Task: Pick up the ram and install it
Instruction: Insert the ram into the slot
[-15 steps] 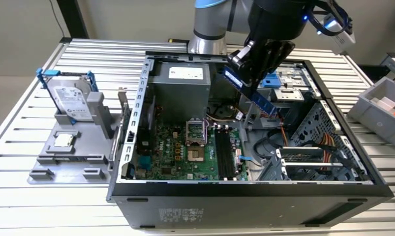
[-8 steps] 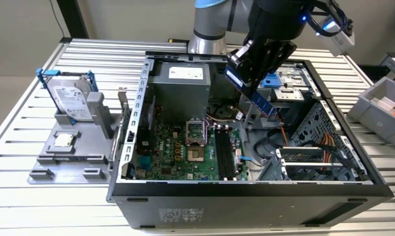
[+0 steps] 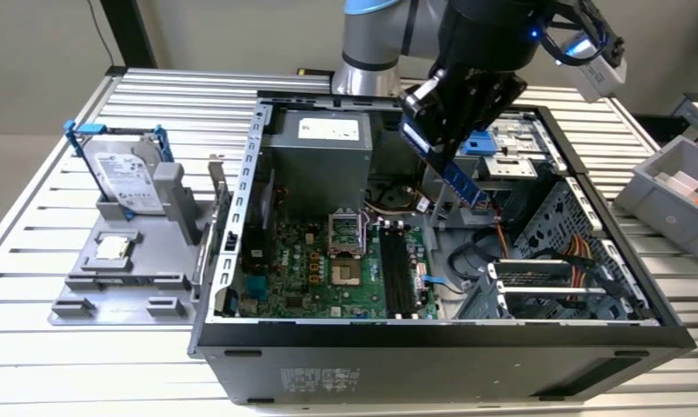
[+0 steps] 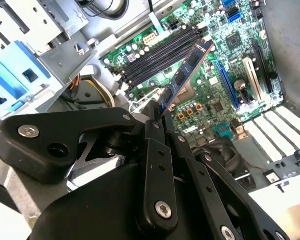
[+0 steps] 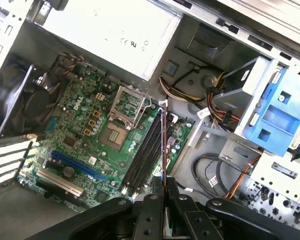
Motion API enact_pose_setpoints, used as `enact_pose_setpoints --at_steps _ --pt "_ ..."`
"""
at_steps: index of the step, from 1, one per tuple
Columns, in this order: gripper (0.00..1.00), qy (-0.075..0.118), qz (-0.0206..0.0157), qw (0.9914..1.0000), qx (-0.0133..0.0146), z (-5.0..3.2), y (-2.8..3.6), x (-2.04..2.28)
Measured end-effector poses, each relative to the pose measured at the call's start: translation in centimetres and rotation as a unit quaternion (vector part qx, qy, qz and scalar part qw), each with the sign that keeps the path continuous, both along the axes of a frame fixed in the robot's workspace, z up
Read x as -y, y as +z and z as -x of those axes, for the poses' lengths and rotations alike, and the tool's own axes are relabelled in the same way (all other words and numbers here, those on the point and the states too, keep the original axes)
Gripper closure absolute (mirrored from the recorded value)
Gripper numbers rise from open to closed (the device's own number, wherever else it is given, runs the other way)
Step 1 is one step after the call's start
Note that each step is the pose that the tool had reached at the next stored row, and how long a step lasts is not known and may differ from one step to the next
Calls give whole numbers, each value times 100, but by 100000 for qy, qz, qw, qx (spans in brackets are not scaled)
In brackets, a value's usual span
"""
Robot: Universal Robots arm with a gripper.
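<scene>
I saw the gripper [image 4: 155, 119] clamped around the middle of the ram [image 4: 186, 74] | ram hung tilted above the memory slots [image 3: 397, 276], not touching | judged it light, stiff, fragile: hold by edges

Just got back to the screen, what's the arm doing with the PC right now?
The arm's gripper is shut on the ram, a bluish stick, and holds it tilted over the open computer case. In the first wrist view the stick hangs above the black memory slots on the motherboard, not yet seated in any of them. A hard drive in a blue frame stands outside the case, on the exterior view's left.
</scene>
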State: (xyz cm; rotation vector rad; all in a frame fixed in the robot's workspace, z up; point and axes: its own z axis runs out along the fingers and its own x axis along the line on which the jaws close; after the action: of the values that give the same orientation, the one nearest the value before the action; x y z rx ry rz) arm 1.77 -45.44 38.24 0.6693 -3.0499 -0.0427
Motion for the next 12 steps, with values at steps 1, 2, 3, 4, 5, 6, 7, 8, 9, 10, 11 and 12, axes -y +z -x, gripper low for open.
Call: enact_pose_setpoints --at_steps 1,2,3,4,5,6,7,8,9,10,11,12 --pt "100 -496 1 99999 0 0 0 0" --pt "100 -1017 0 99995 -2 0 0 0" --pt "100 -1569 1 99988 -1 0 0 0" --pt "100 -2092 -3 99978 -1 0 -1 0" --pt "100 -2608 -1 99966 -1 0 -1 0" --pt "100 -3210 -2 99948 -2 0 -1 0" --pt "100 -3743 1 99930 1 0 -1 0" --pt "100 -4326 0 99906 -1 0 -1 0" --pt "100 -4904 -5 99880 0 0 -2 0" --pt "100 -5499 -1 99849 0 0 -2 0" --pt "100 -6032 0 99818 0 0 -2 0" --pt "100 -6568 4 99784 -2 0 -2 0"
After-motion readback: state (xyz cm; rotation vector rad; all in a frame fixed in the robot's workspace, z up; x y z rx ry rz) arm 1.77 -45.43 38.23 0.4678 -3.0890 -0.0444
